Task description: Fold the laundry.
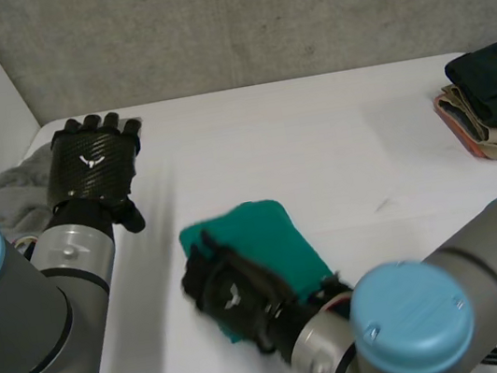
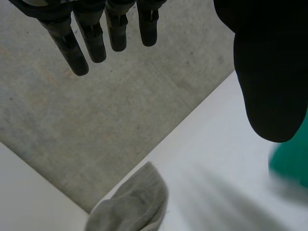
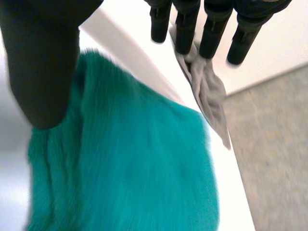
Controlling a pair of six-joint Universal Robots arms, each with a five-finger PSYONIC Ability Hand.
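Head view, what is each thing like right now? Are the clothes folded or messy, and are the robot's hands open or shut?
left hand: open, fingers straight, holding nothing.
right hand: open, gripping nothing.
green cloth: lying flat on the table, partly under the right hand.
grey cloth: crumpled at the table's edge, not held.
stack of clothes: folded and piled up.
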